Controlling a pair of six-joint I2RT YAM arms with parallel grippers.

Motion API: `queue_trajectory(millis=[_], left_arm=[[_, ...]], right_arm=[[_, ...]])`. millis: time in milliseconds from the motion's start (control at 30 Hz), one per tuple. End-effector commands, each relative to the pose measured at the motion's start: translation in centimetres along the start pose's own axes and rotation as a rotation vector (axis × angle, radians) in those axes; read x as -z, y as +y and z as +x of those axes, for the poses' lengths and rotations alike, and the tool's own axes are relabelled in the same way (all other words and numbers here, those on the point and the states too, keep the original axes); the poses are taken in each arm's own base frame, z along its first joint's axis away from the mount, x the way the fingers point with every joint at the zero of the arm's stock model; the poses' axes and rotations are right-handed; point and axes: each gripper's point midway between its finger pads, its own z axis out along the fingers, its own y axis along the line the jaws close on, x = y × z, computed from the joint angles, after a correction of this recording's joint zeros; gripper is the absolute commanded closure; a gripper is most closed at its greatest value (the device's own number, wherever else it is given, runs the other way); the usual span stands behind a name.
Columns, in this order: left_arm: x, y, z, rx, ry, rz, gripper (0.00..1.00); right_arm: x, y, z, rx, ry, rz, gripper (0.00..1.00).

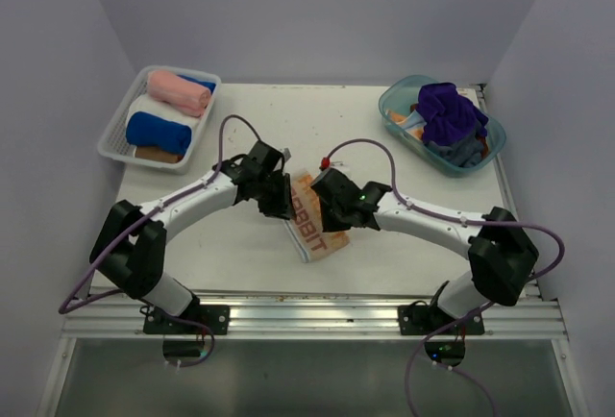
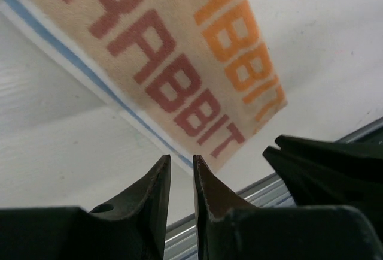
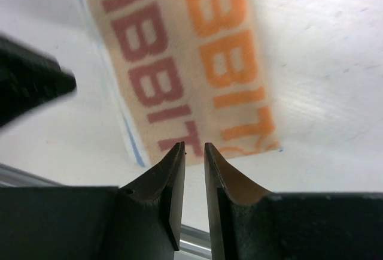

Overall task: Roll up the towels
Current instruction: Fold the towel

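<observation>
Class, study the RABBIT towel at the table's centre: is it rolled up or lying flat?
Lying flat, not rolled: both wrist views show the RABBIT towel as a flat strip, lettering unbroken.

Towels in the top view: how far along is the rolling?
Done: the pink roll, white roll and blue roll sit in the mesh basket. In hand: the RABBIT towel lies flat, unrolled, with the left gripper and right gripper close to it, nothing visibly pinched. Left: that towel, plus the purple towel and others heaped in the teal tub.
</observation>
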Motion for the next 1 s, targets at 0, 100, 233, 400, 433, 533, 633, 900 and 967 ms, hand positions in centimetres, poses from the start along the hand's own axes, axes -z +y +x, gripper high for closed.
queue_trajectory(millis=[0,100,233,400,433,533,633,900,967], left_arm=[[-0.8,-3.9,1.8,0.004,0.046,0.160,0.75],[-1.8,-5.0,3.8,0.000,0.104,0.205,0.75],[-4.4,-4.1,6.4,0.021,0.195,0.196,0.78],[-5.5,-1.8,7.5,0.004,0.221,0.111,0.80],[-5.4,-1.5,7.6,-0.001,0.223,0.094,0.80],[-5.4,-0.5,6.9,-0.021,0.211,0.036,0.80],[-5.1,0.0,5.4,-0.023,0.183,0.015,0.80],[-2.3,0.9,1.6,-0.047,0.080,-0.012,0.79],[-1.5,1.0,2.3,-0.055,0.077,-0.001,0.78]], right_arm=[[0.2,-3.4,-1.9,-0.008,-0.028,0.079,0.77],[-0.7,-4.4,-1.5,0.002,-0.007,0.093,0.77],[-2.8,-5.7,0.3,0.025,0.047,0.132,0.78],[-4.2,-6.7,3.8,-0.033,0.117,0.139,0.82],[-4.1,-6.6,4.3,-0.049,0.121,0.130,0.82],[-3.3,-5.7,5.6,-0.080,0.120,0.112,0.82],[-2.3,-3.9,6.5,-0.086,0.108,0.097,0.82],[1.3,-2.6,3.6,-0.096,-0.023,0.089,0.80],[1.9,-3.1,3.4,-0.069,-0.025,0.109,0.79]])
